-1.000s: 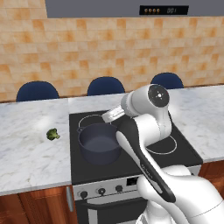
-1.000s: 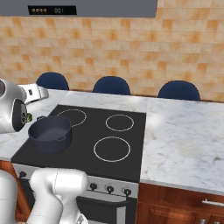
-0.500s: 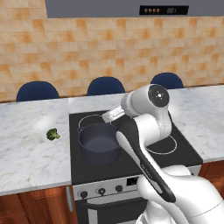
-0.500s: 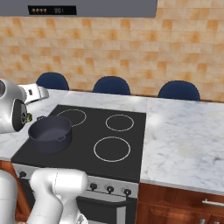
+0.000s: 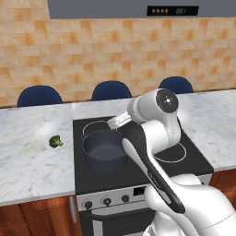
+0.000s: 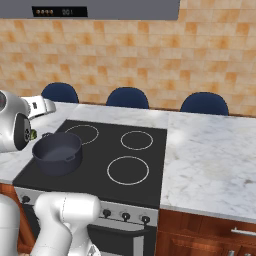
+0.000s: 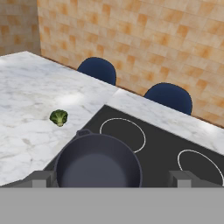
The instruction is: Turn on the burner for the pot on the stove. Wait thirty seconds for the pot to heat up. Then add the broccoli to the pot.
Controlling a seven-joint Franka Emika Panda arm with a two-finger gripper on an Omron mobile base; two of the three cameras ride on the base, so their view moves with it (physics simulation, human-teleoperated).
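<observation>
The pot (image 7: 98,162) is seen on the stove's (image 5: 138,173) front-left ring, the broccoli (image 7: 58,117) on the counter (image 5: 32,156) left of the stove, and the gripper (image 7: 113,178) above the stove with fingers spread apart.

A home kitchen: a black stove (image 5: 138,161) sits in a marble counter (image 5: 32,156), a tiled wall (image 5: 115,50) behind the stove, blue chairs (image 5: 110,90) beyond, a pot (image 5: 105,151) on it.
</observation>
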